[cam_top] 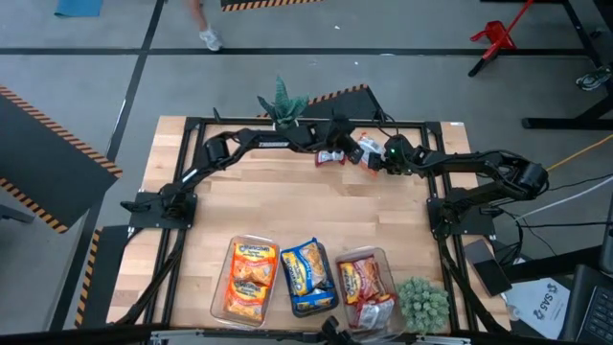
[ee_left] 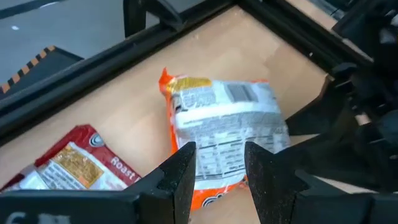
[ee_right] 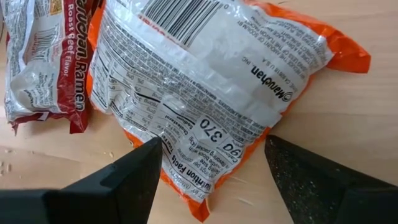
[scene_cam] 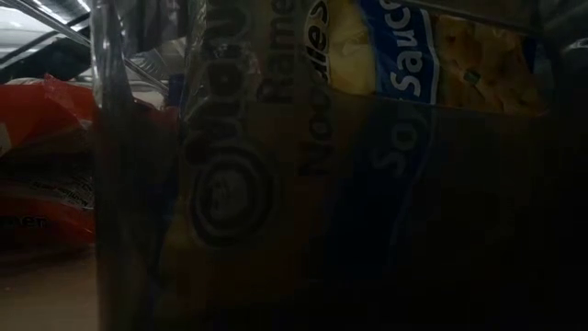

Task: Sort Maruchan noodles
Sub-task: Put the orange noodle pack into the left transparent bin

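Pressed up against the low camera, a blue-and-yellow packet [scene_cam: 367,138] inside a clear bin fills that view and hides everything behind it; only a bit of orange wrapper [scene_cam: 41,110] shows at one side. From above, three clear bins stand at the near edge of the table [cam_top: 287,211]: an orange bin [cam_top: 251,278], a blue-and-yellow bin [cam_top: 308,276] and a red-and-silver bin [cam_top: 367,287], each already holding its own colour. Two packets are still unsorted at the far edge: an orange packet [ee_right: 211,93], lying back-side up with its label showing, and a red roast-beef packet [ee_right: 46,62] just beside it, touching or nearly so.

Both arms reach to this same spot; the right gripper [ee_right: 211,180] hangs over the orange packet with its jaws spread wide and nothing between them; the left gripper [ee_left: 217,180] is also released and empty, its fingers aimed at the same orange packet [ee_left: 224,124], with the red packet [ee_left: 74,162] off to one side.

The main risk, as I judge it, is the two grippers meeting; they are close together over one packet, and a descent by both could knock fingers or tug the wrapper two ways. The crinkly film is puffy and slick, so a shallow pinch may slip; a wide closing could also snag the red neighbour and carry it toward the wrong bin.
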Tool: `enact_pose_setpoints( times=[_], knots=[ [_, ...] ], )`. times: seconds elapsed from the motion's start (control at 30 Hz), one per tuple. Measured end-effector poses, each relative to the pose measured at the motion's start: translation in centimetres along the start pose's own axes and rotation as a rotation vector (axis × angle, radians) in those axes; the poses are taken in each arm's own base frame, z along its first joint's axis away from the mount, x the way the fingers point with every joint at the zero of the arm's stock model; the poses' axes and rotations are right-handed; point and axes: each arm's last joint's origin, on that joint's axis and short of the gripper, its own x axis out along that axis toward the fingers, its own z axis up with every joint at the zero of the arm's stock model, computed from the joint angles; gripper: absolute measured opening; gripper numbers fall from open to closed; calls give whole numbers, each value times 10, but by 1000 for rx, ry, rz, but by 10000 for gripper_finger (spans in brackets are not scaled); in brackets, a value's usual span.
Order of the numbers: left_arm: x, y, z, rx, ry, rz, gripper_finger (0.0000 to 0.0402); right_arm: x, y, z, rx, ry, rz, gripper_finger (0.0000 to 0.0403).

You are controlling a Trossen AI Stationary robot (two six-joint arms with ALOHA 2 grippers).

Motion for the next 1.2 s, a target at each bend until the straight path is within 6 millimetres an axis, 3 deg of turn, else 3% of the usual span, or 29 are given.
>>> enact_pose_setpoints(
  times=[0.43,0.57,0.9,1.2],
  knots=[
    [0,-11,-9,22,42,-28,129,6,-2,-3,-79,63,7,273],
    [0,-16,-11,27,49,-44,129,8,-2,-4,-61,75,8,215],
    [-5,-22,-10,-20,97,-156,129,8,-2,-5,-34,109,28,21],
    [-23,-37,-2,-169,225,-379,129,-5,1,-5,-25,123,89,4]
  ],
)
